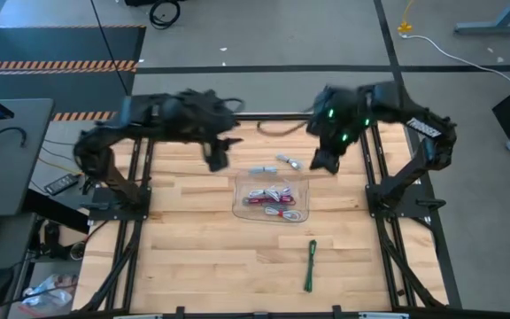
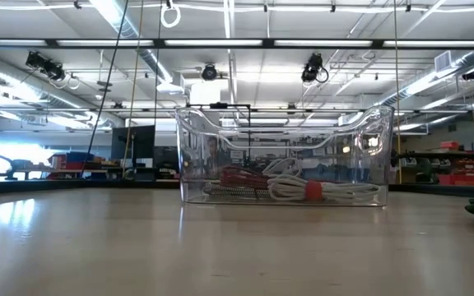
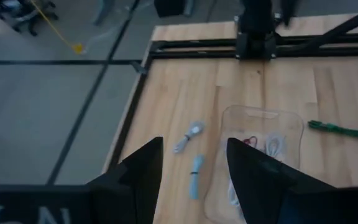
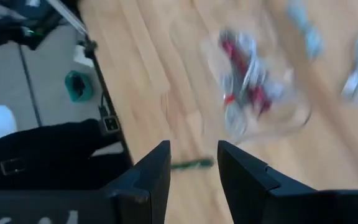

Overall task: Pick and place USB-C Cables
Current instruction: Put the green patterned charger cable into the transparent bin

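1. The bench [image 1: 193, 257] carries three loose USB-C Cables outside the clear tray [image 1: 271, 182]: a grey-blue cable [image 1: 258, 169] and a silver cable [image 1: 289, 162] just beyond the tray's far rim, and a green cable [image 1: 310, 264] well apart toward the near edge. A sweeping arm could knock any of them farther off, the green one perhaps over the edge.
2. The tray already holds a tangle of red-and-white cables [image 1: 273, 197]. It looks light, so a pincer coming down close to its wall could shove or tip it and spill what is already sorted.
3. The left pincer [image 3: 194, 163] hangs above the bench's far side with its fingers apart and nothing between them, the grey-blue cable showing in the gap below. That cable lies just beside the tray wall, so a descent slightly off line may catch the rim instead.
4. The right pincer [image 4: 193, 163] hovers high near the tray's far right, fingers apart and empty. If both arms reach for the neighbouring grey-blue and silver cables together, they risk colliding.
5. The cables are thin and lie flat, so closing fingers could slide over them or lift only one loop.
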Controlling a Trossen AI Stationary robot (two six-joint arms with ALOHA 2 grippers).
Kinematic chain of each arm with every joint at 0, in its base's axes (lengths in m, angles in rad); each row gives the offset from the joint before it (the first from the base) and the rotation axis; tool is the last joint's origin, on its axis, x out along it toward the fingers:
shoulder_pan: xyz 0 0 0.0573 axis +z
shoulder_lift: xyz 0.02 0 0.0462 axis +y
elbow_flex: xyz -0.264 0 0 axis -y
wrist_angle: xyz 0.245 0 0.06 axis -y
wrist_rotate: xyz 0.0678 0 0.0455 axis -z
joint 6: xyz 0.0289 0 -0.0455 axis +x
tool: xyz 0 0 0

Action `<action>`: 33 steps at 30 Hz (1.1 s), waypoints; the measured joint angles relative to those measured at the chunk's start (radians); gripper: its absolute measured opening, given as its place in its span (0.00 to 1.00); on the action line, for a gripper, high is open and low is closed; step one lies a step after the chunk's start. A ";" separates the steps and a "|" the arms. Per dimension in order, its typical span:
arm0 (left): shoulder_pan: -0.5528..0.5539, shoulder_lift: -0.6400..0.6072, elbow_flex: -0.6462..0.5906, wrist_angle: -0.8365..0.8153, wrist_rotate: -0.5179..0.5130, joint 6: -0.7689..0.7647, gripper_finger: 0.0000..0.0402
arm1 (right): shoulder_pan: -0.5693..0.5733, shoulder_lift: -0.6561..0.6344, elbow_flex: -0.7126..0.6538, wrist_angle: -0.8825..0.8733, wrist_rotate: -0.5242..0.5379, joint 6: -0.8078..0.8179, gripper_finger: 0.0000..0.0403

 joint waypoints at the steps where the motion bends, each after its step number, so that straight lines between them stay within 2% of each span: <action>1: 0.000 -0.020 0.000 -0.007 -0.009 0.008 0.46 | 0.036 0.000 -0.023 0.000 0.018 0.066 0.34; 6: 0.000 -0.118 0.000 -0.045 -0.015 0.047 0.46 | 0.232 0.001 -0.162 0.012 0.105 0.467 0.34; 9: 0.000 -0.157 0.001 -0.064 -0.014 0.058 0.46 | 0.349 0.001 -0.265 0.113 0.119 0.708 0.34; 14: 0.000 -0.197 0.000 -0.150 -0.014 0.061 0.46 | 0.520 0.008 -0.449 0.479 0.224 1.075 0.34; 18: 0.000 -0.207 0.000 -0.200 -0.014 0.060 0.46 | 0.619 0.033 -0.598 0.754 0.281 1.308 0.34; 20: 0.000 -0.207 -0.001 -0.215 -0.014 0.060 0.46 | 0.664 0.054 -0.658 0.806 0.277 1.387 0.34; 24: 0.000 -0.207 -0.001 -0.239 -0.013 0.060 0.46 | 0.720 0.112 -0.737 0.820 0.186 1.505 0.34; 29: 0.000 -0.206 -0.001 -0.241 -0.013 0.057 0.46 | 0.759 0.163 -0.766 0.819 0.113 1.553 0.34; 33: 0.000 -0.206 -0.001 -0.241 -0.013 0.051 0.46 | 0.771 0.189 -0.771 0.785 0.102 1.575 0.34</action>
